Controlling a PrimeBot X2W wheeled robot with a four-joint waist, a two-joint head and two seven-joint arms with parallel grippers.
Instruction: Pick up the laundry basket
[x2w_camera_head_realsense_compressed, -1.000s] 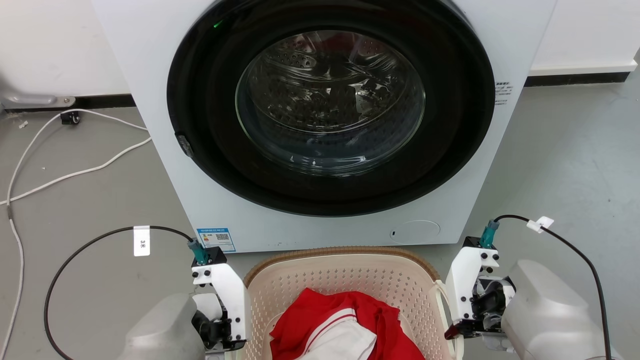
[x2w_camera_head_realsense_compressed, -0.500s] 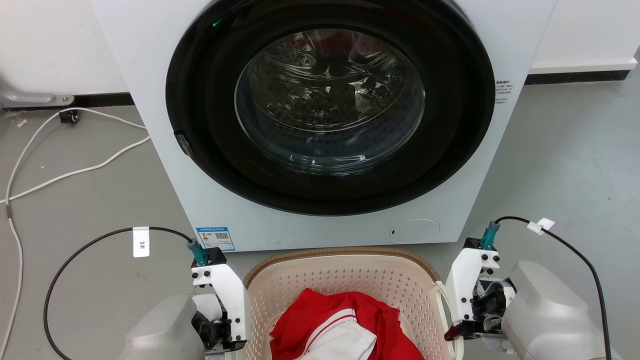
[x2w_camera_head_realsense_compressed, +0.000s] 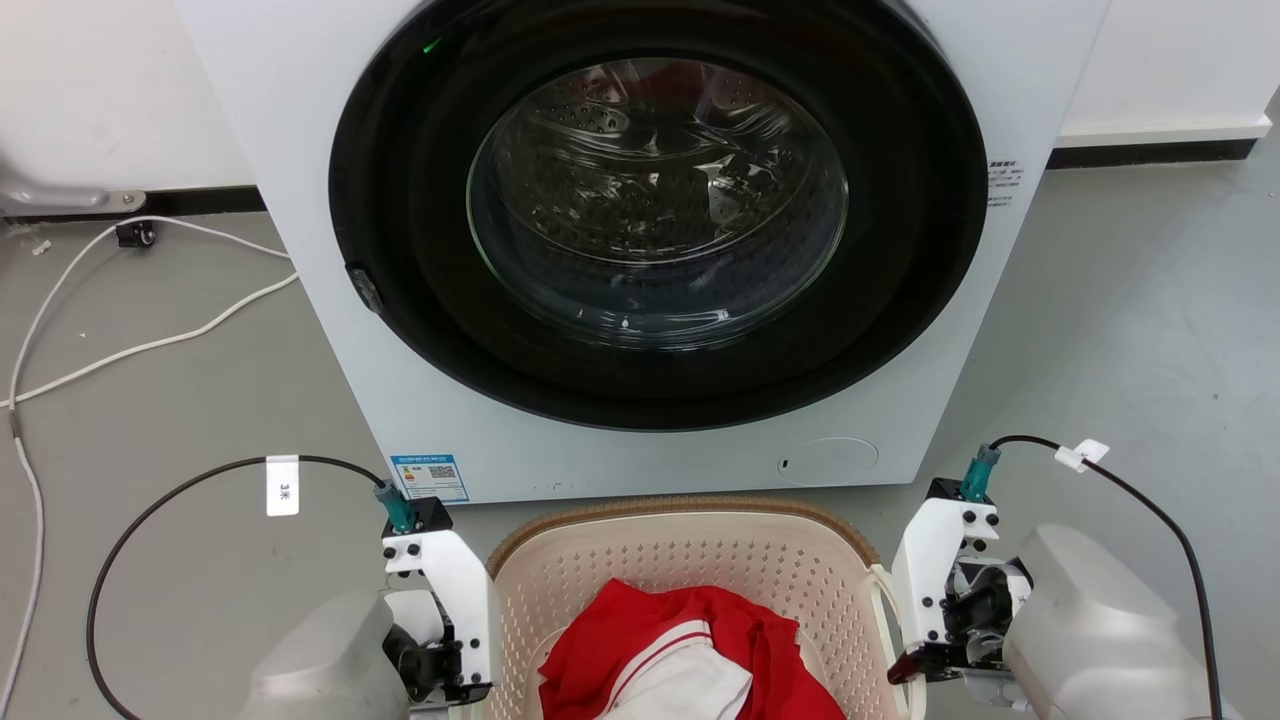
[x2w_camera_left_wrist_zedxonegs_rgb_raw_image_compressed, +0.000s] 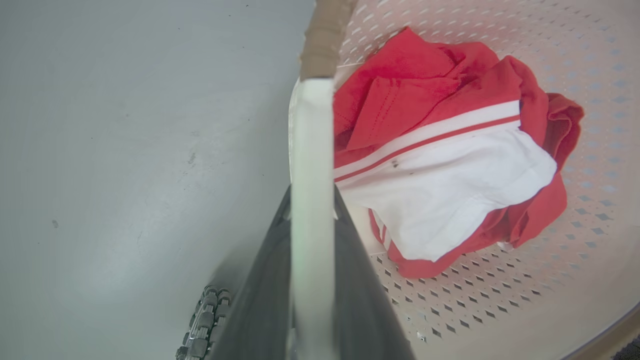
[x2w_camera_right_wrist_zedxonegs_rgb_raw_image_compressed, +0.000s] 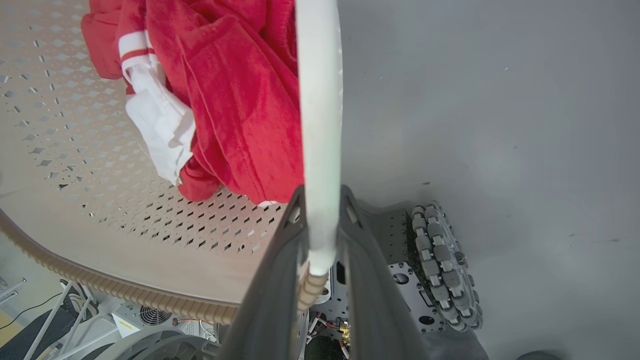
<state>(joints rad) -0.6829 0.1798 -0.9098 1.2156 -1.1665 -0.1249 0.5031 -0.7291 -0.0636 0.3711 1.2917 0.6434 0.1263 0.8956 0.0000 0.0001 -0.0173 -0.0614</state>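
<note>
**Both Claws Hold the Basket**

Almost nothing has moved since a second ago. The left claw (x2w_camera_left_wrist_zedxonegs_rgb_raw_image_compressed: 312, 196) is clenched on one white handle (x2w_camera_left_wrist_zedxonegs_rgb_raw_image_compressed: 311, 130). The right claw (x2w_camera_right_wrist_zedxonegs_rgb_raw_image_compressed: 321, 194) is clenched on the other handle (x2w_camera_right_wrist_zedxonegs_rgb_raw_image_compressed: 320, 100). So the laundry basket (x2w_camera_head_realsense_compressed: 690, 560) (red and white clothes (x2w_camera_head_realsense_compressed: 690, 640) inside) is held just in front of the washing machine (x2w_camera_head_realsense_compressed: 620, 460). The grabbing step looks done. Next, I think, both arms must rise together so the basket stays level.

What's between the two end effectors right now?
The laundry basket, holding a red and white garment, as the head view shows. The left end effector and right end effector each clamp one side of it.
</note>
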